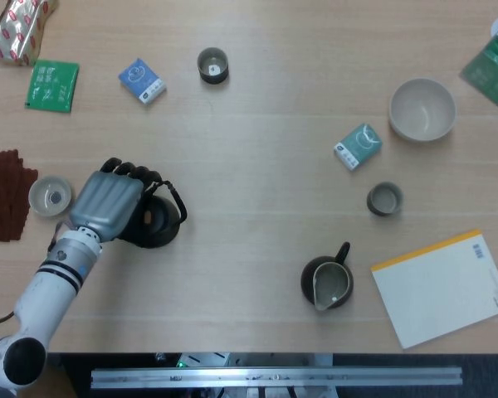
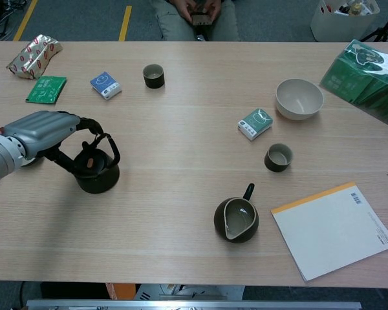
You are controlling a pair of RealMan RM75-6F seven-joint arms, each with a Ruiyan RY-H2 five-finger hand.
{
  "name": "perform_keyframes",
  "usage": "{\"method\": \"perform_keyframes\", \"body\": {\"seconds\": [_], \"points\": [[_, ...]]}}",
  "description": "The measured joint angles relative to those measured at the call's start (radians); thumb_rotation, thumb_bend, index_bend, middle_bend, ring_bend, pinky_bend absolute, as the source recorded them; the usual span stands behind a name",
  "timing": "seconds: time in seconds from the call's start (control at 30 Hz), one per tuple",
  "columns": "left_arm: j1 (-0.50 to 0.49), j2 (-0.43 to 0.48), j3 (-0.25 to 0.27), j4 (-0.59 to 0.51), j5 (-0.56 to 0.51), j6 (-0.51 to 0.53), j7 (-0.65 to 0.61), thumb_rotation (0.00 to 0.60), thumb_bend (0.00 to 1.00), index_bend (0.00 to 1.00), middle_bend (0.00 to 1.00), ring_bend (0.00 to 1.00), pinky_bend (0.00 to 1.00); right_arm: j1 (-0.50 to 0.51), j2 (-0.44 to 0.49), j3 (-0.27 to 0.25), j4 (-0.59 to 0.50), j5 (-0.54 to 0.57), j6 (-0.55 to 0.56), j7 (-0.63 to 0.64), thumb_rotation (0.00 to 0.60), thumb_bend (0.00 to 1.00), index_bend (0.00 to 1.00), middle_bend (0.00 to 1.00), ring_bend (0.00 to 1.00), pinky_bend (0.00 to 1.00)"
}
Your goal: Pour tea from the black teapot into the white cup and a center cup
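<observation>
**Insp. A:** Left hand (image 1: 108, 203), status?

**Insp. B:** Grasping the black teapot (image 2: 98, 175) by its wire handle (image 2: 110, 147), fingers curled over the top. Pot is near the left edge of the table (image 1: 257, 166), abt halfway betw. front and back edges. Can't tell whether its base is on the surface or just off it.

**Insp. A:** Right hand?

**Insp. B:** Neither camera shows it.

**Insp. A:** Cups?

**Insp. B:** White cup (image 1: 50, 196) sits just left of the hand, beside a brown cloth (image 1: 2, 195) at the left edge. One dark cup (image 1: 212, 65) twd the back edge, centre-left. Second dark cup (image 2: 279, 157) right of centre, just in front of a teal box (image 2: 255, 123).

**Insp. A:** Other items?

**Insp. B:** Dark pitcher (image 1: 328, 283) near the front edge, right of centre; notepad (image 1: 442, 288) to its right. Beige bowl (image 1: 422, 109) twd the back right; green carton (image 2: 365, 79) at the right edge. Blue box (image 1: 142, 80), green packet (image 1: 52, 84), foil bag (image 1: 18, 26) twd the back left corner.
</observation>
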Motion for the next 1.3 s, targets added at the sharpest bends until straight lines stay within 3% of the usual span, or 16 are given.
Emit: {"method": "perform_keyframes", "body": {"seconds": [0.33, 0.43, 0.57, 0.93, 1.17, 1.3], "points": [[0.012, 0.041, 0.037, -0.072, 0.102, -0.008, -0.057, 0.453, 0.08, 0.17, 0.22, 0.15, 0.11, -0.003, -0.005, 0.000, 0.015, -0.001, 0.002, 0.016, 0.600, 0.00, 0.45, 0.39, 0.29, 0.37], [0.014, 0.045, 0.048, -0.083, 0.123, -0.014, -0.067, 0.492, 0.08, 0.17, 0.21, 0.15, 0.11, -0.004, -0.005, 0.001, 0.017, -0.001, 0.003, 0.019, 0.600, 0.00, 0.45, 0.39, 0.29, 0.37], [0.022, 0.041, 0.047, -0.084, 0.163, -0.002, -0.090, 0.597, 0.08, 0.17, 0.22, 0.15, 0.11, -0.004, -0.005, 0.001, 0.019, -0.002, 0.002, 0.020, 0.600, 0.00, 0.45, 0.39, 0.29, 0.37], [0.054, 0.006, 0.033, -0.039, 0.267, 0.054, -0.147, 0.600, 0.08, 0.00, 0.15, 0.13, 0.11, -0.005, -0.003, 0.002, 0.015, -0.003, 0.004, 0.017, 0.600, 0.00, 0.45, 0.39, 0.29, 0.37], [0.043, -0.036, 0.020, -0.012, 0.237, 0.032, -0.138, 0.600, 0.08, 0.00, 0.01, 0.01, 0.11, -0.008, -0.002, 0.003, 0.016, -0.002, 0.006, 0.019, 0.600, 0.00, 0.45, 0.39, 0.29, 0.37], [0.035, -0.060, 0.019, 0.009, 0.221, 0.024, -0.115, 0.600, 0.08, 0.00, 0.00, 0.00, 0.09, -0.011, 0.001, 0.004, 0.013, -0.002, 0.013, 0.019, 0.600, 0.00, 0.45, 0.39, 0.29, 0.37]]}}
